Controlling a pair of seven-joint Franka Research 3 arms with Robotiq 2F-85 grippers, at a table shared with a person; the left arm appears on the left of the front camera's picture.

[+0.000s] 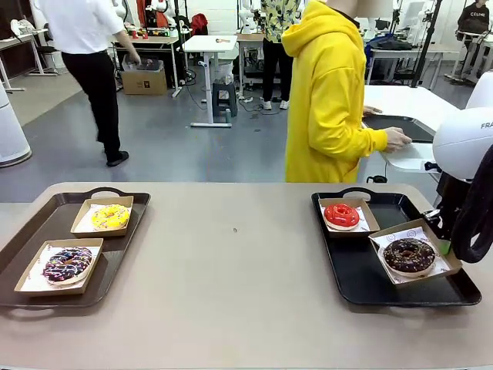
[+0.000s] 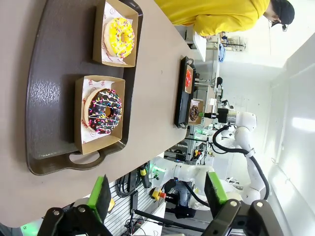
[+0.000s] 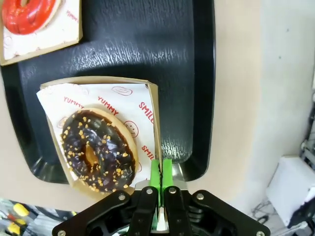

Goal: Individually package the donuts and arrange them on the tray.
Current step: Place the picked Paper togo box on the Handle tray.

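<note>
1. The counter carries two trays: the black tray lies directly under the right gripper, and the brown tray lies ahead of the left gripper.
2. The right gripper is pressed together on the edge of the box holding the chocolate donut, just beside its fingers. Judging by the box overhanging the tray's rim, slide it inward, low and flat.
3. Stop short of the red donut beyond.
4. The left gripper is spread, holding nothing; the sprinkled donut and yellow donut sit boxed well ahead of it.
</note>
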